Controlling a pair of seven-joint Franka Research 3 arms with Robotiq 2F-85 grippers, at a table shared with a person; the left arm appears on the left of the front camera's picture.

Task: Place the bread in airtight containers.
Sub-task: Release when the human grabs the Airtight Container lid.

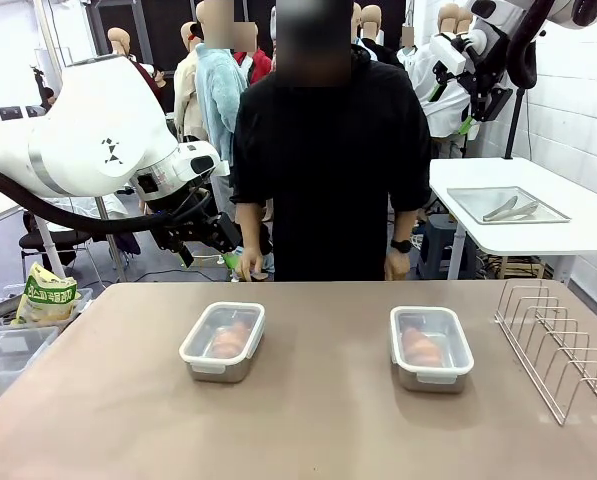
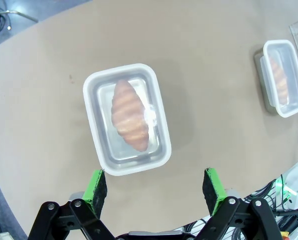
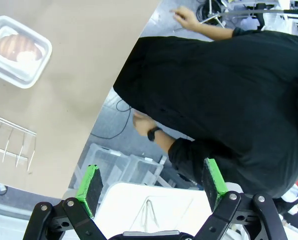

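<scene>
Two lidded tins sit mid-table, left tin [image 1: 223, 342] and right tin [image 1: 431, 347], each sealing a croissant [image 2: 130, 115] inside, so packing looks done. Left gripper [image 2: 155, 186] and right gripper [image 3: 151, 183] hang spread, empty. Person [image 1: 330, 160] waits far side.

- The wire rack [image 1: 558, 345], right of the right-hand container [image 1: 431, 347], is cut off by the front view's right edge.
- Croissants [image 1: 231, 338] blur behind clear lids; their ridges go unseen from the front.
- The yellow bag [image 1: 46, 296] left of the bench [image 1: 308, 420] carries print too small to read.
- In the left wrist view, the far container [image 2: 283, 77] nearly meets the frame's edge.
</scene>
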